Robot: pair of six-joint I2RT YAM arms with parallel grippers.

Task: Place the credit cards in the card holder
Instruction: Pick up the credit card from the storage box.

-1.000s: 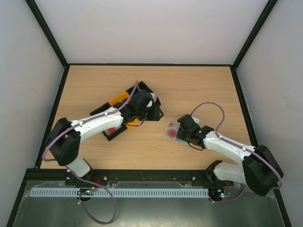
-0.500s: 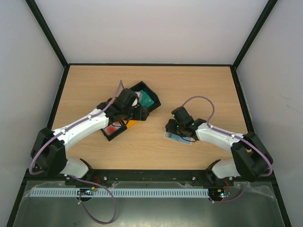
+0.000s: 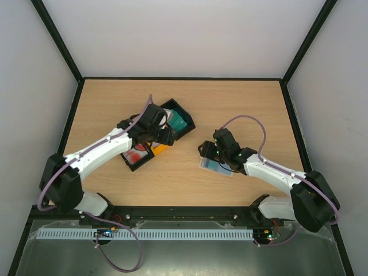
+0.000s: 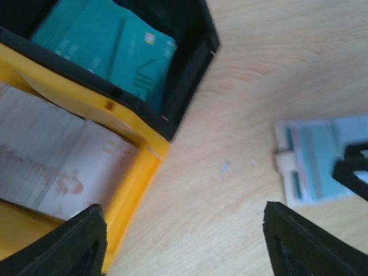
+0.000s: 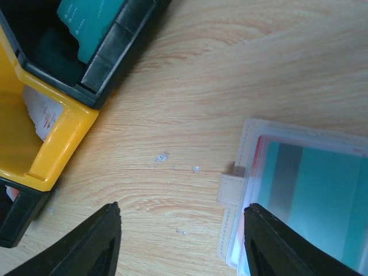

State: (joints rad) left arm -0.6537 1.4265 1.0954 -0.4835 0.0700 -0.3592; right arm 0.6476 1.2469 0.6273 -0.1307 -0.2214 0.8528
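Note:
The card holder (image 3: 218, 166) lies open on the table, beige-edged, with a teal card showing behind its clear slot (image 5: 313, 184). Its snap tab (image 5: 232, 189) points left. My right gripper (image 5: 183, 244) hovers open over bare wood just left of the holder (image 4: 322, 161), and its right finger overlaps the holder's edge. More credit cards sit in trays: a teal stack (image 4: 109, 49) in a black tray (image 3: 179, 121), pale ones (image 4: 52, 155) in a yellow tray (image 5: 57, 144), red-patterned ones (image 3: 137, 155) in another black tray. My left gripper (image 4: 187, 247) is open and empty beside the yellow tray's corner.
The three trays stand in a slanted row at centre left, under my left arm (image 3: 103, 150). Small white specks (image 5: 163, 156) lie on the wood between trays and holder. Black frame rails (image 3: 184, 79) border the table.
My right gripper went from shut to open and shifted left to the holder's edge; teal now shows there instead of red pattern. My left gripper opened wider and drew back, uncovering the teal stack.

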